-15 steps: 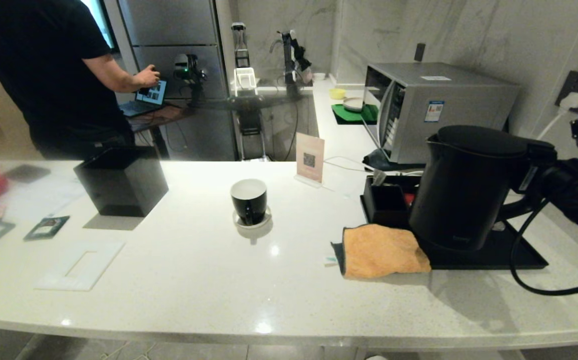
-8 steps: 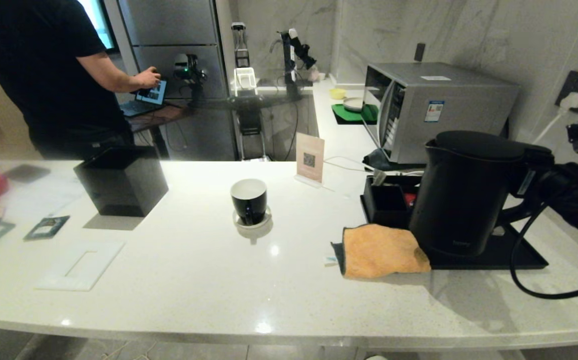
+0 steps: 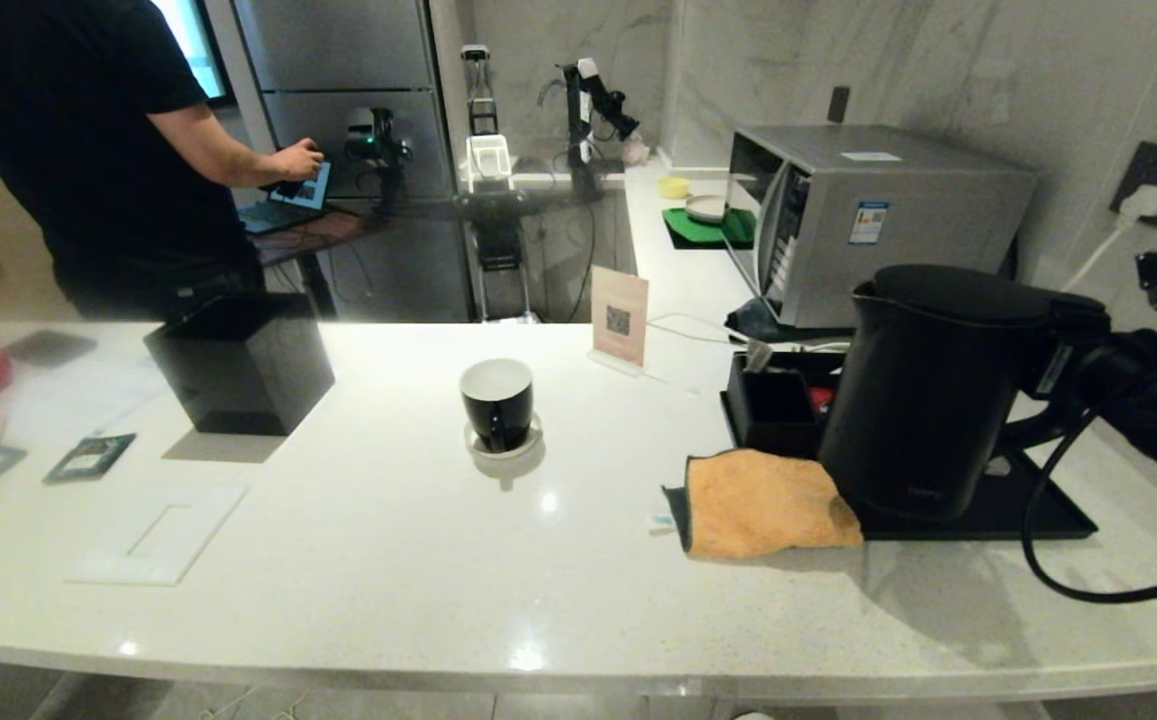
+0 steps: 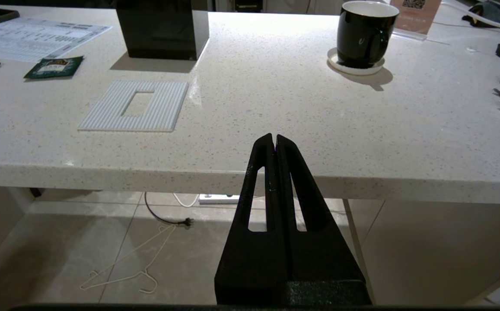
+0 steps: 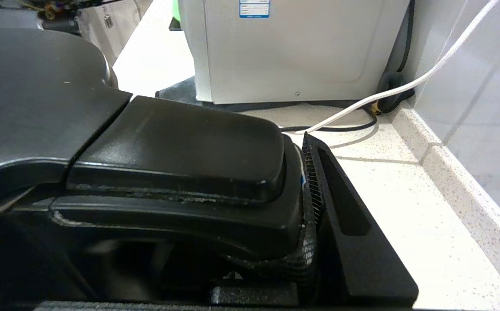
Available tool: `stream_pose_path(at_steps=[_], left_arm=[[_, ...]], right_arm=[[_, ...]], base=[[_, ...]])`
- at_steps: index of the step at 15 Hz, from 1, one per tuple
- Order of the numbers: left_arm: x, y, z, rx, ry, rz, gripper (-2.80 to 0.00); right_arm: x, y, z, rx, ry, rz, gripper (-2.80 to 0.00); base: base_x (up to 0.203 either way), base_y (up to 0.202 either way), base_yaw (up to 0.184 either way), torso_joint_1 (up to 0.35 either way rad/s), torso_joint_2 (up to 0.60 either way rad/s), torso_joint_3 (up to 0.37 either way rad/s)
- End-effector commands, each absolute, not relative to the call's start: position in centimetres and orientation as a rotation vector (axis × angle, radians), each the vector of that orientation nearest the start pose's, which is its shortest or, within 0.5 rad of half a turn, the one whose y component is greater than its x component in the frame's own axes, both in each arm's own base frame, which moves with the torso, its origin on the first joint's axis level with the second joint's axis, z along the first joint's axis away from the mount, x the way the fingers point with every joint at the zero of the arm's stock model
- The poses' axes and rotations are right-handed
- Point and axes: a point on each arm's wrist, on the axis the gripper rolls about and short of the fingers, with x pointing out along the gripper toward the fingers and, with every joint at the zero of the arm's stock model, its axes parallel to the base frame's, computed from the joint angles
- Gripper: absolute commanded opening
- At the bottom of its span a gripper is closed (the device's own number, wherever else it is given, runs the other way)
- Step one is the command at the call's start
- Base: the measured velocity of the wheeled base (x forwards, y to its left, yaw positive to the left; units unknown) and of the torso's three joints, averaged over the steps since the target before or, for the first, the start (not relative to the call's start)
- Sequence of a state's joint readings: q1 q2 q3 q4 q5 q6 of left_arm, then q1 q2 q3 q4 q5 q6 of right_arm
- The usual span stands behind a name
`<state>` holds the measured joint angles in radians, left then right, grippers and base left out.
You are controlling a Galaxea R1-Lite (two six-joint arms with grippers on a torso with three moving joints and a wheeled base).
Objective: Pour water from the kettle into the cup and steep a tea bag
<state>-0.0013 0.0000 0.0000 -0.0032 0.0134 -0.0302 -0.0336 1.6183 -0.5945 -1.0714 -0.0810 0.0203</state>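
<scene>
The large matte black jug kettle (image 3: 923,390) is gripped by its handle in the right gripper (image 5: 306,203), near the white stone countertop's (image 3: 388,560) right edge; the left gripper (image 4: 274,142) is pressed closed, empty.

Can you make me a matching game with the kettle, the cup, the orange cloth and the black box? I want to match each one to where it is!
Things:
1. kettle
2. cup
3. orange cloth
4. black box

Places:
A. on a white saucer
B. far left, near the person
C. just above the black tray, handle in the right gripper
D. over the tray's front-left corner

Pairs: 1-C, 2-A, 3-D, 4-B
</scene>
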Motion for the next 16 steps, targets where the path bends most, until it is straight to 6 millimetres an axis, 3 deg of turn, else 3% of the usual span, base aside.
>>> stream_pose_path(at_steps=[1, 16], left_arm=[[-2.27, 0.03, 7.58, -0.031, -0.002, 0.012, -2.80], [-2.27, 0.04, 7.58, -0.031, -0.002, 0.014, -2.80]], right_arm=[[27.14, -1.10, 19.44, 0.021, -0.050, -0.115, -2.80], [26.89, -0.97, 19.44, 0.021, -0.059, -0.110, -2.80]], base=[[0.000, 0.000, 0.000, 0.000, 0.00, 0.000], [0.000, 0.186, -0.001, 0.002, 0.00, 0.002]])
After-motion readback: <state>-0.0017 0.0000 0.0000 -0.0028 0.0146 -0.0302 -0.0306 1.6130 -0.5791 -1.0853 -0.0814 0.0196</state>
